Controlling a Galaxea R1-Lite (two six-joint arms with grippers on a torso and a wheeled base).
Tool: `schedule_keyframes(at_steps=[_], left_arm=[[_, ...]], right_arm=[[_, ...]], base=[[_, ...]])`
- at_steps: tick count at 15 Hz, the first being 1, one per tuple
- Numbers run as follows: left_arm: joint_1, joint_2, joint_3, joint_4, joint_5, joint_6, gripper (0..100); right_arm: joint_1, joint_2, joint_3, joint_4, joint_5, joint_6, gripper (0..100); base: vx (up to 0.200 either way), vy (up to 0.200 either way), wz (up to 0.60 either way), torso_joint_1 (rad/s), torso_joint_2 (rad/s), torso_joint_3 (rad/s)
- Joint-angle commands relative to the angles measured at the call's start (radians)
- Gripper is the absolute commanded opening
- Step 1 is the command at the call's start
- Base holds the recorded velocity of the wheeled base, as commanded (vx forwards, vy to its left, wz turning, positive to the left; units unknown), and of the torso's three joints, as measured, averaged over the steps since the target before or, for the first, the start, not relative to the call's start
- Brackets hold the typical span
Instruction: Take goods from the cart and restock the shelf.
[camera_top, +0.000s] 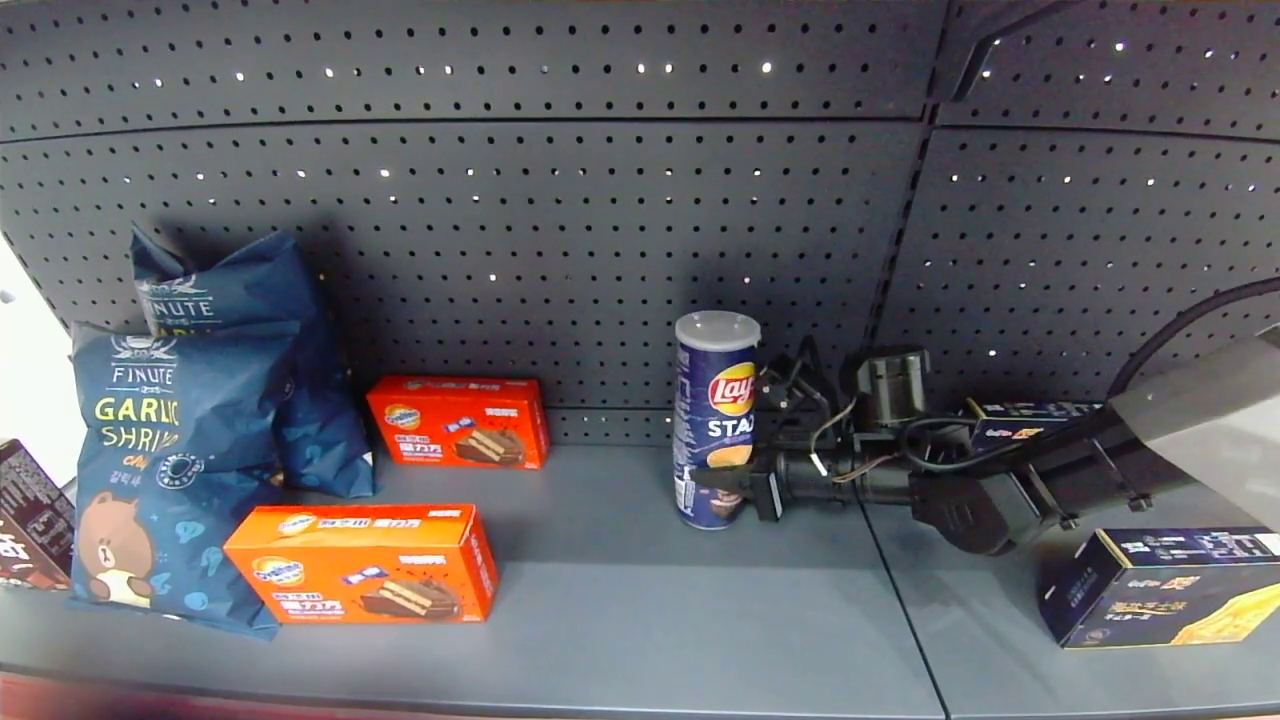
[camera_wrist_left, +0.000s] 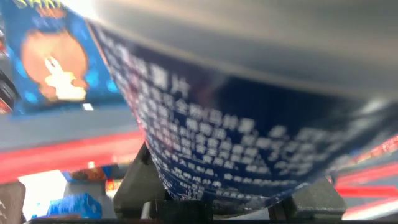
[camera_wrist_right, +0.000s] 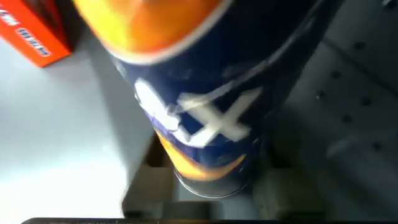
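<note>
While the right claw (camera_top: 745, 488) comes in from the right side, it is clenched on the lower part of the chips can (camera_top: 712, 420); this can stands upright on the shelf (camera_top: 620, 610), its long axis vertical, the grey plastic lid pointing up and the base on the shelf surface; it is about in the middle of the shelf, closer to the far pegboard wall (camera_top: 500, 250) than to the near edge. To the left of it lie two orange boxes, one far (camera_top: 458, 420) and one near (camera_top: 365, 565), well apart from the can; further left lean the blue snack bags (camera_top: 170, 450); at the right is a dark blue box (camera_top: 1165, 585). The left claw (camera_wrist_left: 227, 198) grasps a second can (camera_wrist_left: 249, 124), dark blue with small print, its fingers (camera_wrist_left: 134, 186) on both sides of it; which way this can points in the scene I cannot tell.
</note>
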Motion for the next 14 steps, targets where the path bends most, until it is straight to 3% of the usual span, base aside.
schedule_keyframes(at_steps=[1, 6, 9, 11, 14], left_arm=[[0.0, -0.051, -0.004, 0.025, 0.0, 0.0, 0], [0.0, -0.062, -0.014, 0.036, 0.004, 0.0, 0], [0.0, -0.062, -0.017, 0.034, 0.007, 0.0, 0], [0.002, -0.064, -0.037, 0.039, 0.027, 0.001, 0], [0.008, -0.064, -0.044, 0.04, 0.033, 0.007, 0]], right_arm=[[0.029, -0.082, 0.051, -0.002, -0.023, 0.011, 0], [0.085, -0.334, 0.252, -0.012, -0.163, 0.011, 0], [0.113, -0.443, 0.368, -0.02, -0.193, 0.013, 0], [0.148, -0.529, 0.482, -0.055, -0.279, 0.017, 0], [0.263, -0.55, 0.606, -0.207, -0.394, 0.157, 0]], base=[[0.0, 0.0, 0.0, 0.0, 0.0, 0.0], [0.0, 0.0, 0.0, 0.0, 0.0, 0.0], [0.0, 0.0, 0.0, 0.0, 0.0, 0.0], [0.0, 0.0, 0.0, 0.0, 0.0, 0.0], [0.0, 0.0, 0.0, 0.0, 0.0, 0.0]])
